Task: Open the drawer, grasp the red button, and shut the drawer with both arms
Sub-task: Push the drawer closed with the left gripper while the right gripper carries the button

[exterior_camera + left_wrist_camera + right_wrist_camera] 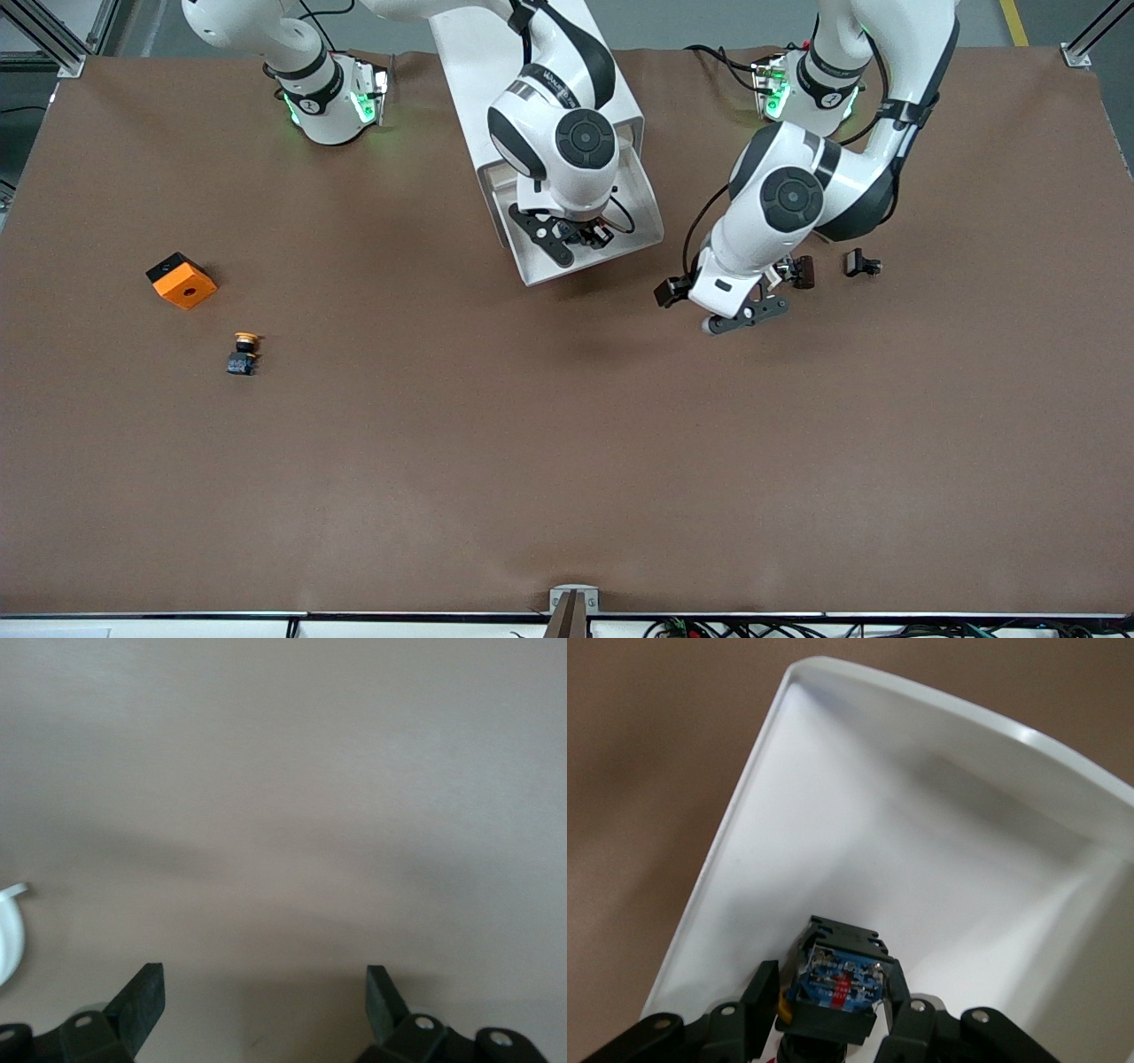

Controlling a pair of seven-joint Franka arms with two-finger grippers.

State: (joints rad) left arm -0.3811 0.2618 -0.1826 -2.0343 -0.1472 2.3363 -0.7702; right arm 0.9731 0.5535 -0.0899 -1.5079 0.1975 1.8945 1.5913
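Observation:
The white drawer stands pulled out of its white cabinet at the table's middle, near the robots' bases. My right gripper is over the open drawer, shut on the button. In the right wrist view my right gripper grips the button's black-and-blue body above the drawer's white floor. Its cap is hidden. My left gripper is open and empty over bare table beside the drawer, toward the left arm's end. In the left wrist view my left gripper is over brown table.
An orange cube and a button with an orange-yellow cap lie toward the right arm's end. Two small black parts lie beside the left gripper. A curved white piece shows in the left wrist view.

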